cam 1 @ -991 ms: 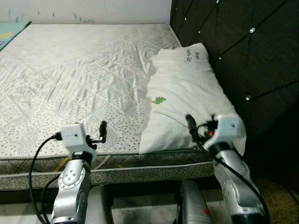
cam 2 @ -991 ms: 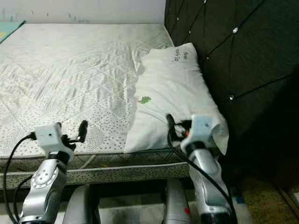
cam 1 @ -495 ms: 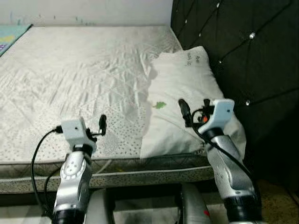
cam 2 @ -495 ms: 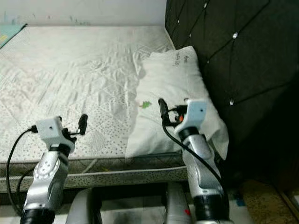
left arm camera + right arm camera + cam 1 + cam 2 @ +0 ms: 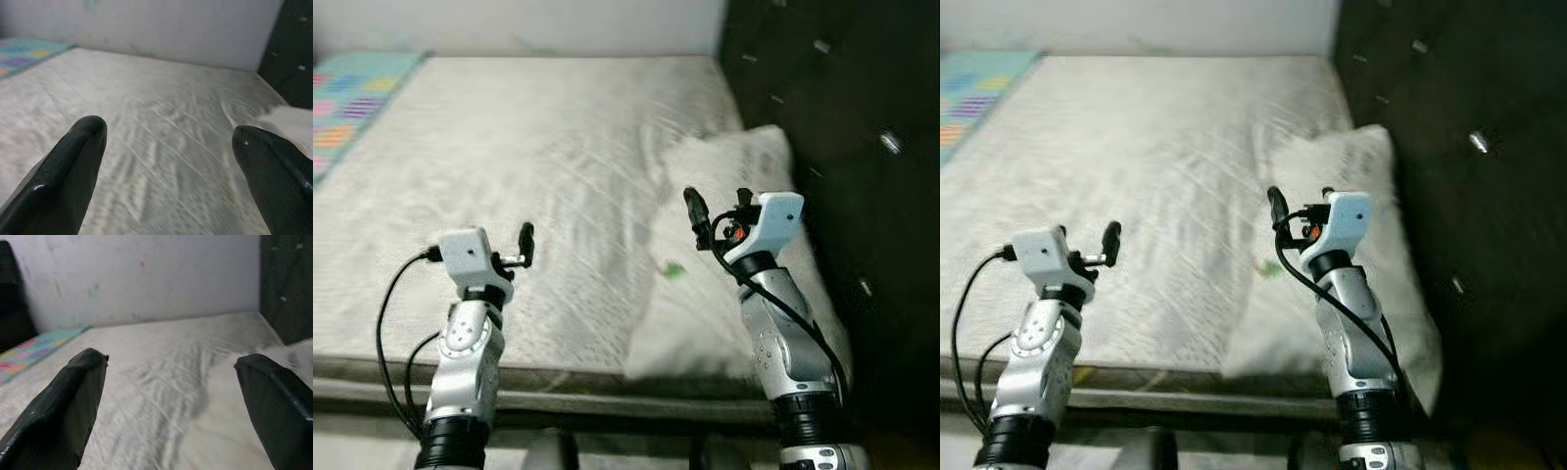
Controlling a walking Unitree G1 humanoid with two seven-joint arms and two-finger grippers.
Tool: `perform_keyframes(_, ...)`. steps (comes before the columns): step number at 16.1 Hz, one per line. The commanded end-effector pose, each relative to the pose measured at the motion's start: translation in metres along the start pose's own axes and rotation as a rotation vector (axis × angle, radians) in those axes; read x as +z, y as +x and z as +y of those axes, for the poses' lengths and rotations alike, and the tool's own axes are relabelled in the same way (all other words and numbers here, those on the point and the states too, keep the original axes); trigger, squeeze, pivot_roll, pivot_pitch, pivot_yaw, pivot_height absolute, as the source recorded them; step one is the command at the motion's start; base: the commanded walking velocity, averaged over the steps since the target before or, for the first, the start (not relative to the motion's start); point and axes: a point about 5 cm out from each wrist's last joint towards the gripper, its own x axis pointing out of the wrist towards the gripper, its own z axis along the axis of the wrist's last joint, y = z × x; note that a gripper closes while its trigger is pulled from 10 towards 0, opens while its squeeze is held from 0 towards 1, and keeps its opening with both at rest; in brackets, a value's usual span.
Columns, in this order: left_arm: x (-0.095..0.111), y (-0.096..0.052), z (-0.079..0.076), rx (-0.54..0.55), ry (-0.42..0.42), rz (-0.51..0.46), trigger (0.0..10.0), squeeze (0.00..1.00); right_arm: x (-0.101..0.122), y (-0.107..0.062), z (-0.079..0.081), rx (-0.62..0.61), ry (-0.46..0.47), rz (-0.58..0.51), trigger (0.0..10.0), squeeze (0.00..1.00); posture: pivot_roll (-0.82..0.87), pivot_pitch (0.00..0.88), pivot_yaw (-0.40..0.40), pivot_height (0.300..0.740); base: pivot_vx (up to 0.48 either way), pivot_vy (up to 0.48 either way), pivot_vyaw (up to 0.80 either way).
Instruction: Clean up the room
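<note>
Left eye view, somewhat blurred: wide white mattress [image 5: 538, 147], dark padded headboard [image 5: 832, 108] on the right. White pillow [image 5: 744, 235] lying against headboard, with small green mark [image 5: 674, 269], maybe a print. Left gripper [image 5: 166, 166] spread wide above mattress; right gripper [image 5: 171, 401] released, above pillow.

White quilted mattress [image 5: 538, 147], white pillow [image 5: 744, 255], black headboard [image 5: 842, 117]

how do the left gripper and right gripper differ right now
The left gripper is held lower, above bare mattress; the right gripper is raised higher, above the white pillow. Both are open, fingers spread wide, holding nothing, pointing across the bed.
</note>
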Motion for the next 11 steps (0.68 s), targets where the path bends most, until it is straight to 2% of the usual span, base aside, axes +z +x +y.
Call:
perform_keyframes(1, 0.002, 0.001, 0.004, -0.002, 0.013, -0.004, 10.0, 0.00, -0.001, 0.000, -0.001, -0.009, 0.002, -0.002, 10.0, 0.00, -0.08, 0.000, 0.086, 0.725, 0.000, 0.000, 0.00)
perform_keyframes(4, 0.002, 0.002, 0.006, -0.005, 0.022, 0.003, 10.0, 0.00, -0.007, -0.004, -0.003, -0.041, 0.004, 0.005, 10.0, 0.00, -0.07, 0.000, 0.094, 0.740, 0.000, 0.000, 0.00)
perform_keyframes(8, -0.012, -0.010, 0.006, 0.047, -0.059, 0.062, 10.0, 0.00, -0.020, -0.014, -0.004, -0.075, 0.001, 0.064, 10.0, 0.00, -0.07, 0.000, 0.047, 0.740, 0.000, 0.000, 0.00)
perform_keyframes(11, -0.013, -0.017, -0.009, -0.032, -0.041, 0.072, 10.0, 0.00, -0.020, -0.017, -0.008, -0.086, -0.003, 0.081, 10.0, 0.00, -0.07, 0.000, 0.044, 0.740, 0.000, 0.000, 0.00)
